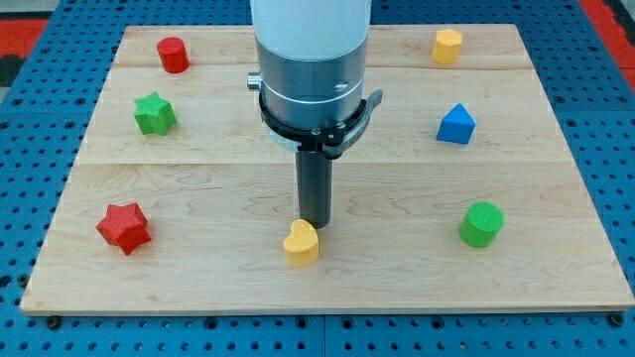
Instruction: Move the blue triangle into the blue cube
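Note:
The blue triangle (456, 124) sits on the wooden board (198, 188) at the view's right, in the upper half. No blue cube shows in this view; the arm's body covers the top middle of the board. My tip (315, 226) is at the end of the dark rod near the bottom middle. It stands just above and to the right of a yellow heart-shaped block (301, 243), touching it or nearly so. The tip is far to the left of and below the blue triangle.
A red cylinder (173, 55) and a green star (155, 113) lie at the upper left. A red star (124, 227) lies at the lower left. A yellow hexagonal block (447, 46) is at the upper right. A green cylinder (482, 223) is at the lower right.

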`<state>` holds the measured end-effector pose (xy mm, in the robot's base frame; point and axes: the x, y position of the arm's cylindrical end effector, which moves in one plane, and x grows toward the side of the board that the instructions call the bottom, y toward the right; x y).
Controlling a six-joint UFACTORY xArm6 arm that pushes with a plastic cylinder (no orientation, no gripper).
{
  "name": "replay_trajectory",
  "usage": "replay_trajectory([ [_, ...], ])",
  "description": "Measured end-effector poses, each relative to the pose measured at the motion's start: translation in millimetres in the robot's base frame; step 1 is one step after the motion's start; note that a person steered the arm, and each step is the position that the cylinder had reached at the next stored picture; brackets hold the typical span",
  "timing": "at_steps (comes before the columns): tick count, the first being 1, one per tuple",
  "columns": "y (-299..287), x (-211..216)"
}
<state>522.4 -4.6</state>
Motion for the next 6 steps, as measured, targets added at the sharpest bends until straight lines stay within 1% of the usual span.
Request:
replay_trajectory([
  [2, 9.0, 2.2],
  [3, 101.6, -70.5],
  [4, 164.1, -88.8],
  [5, 211.7, -87.5],
  [6, 234.1, -93.8],
])
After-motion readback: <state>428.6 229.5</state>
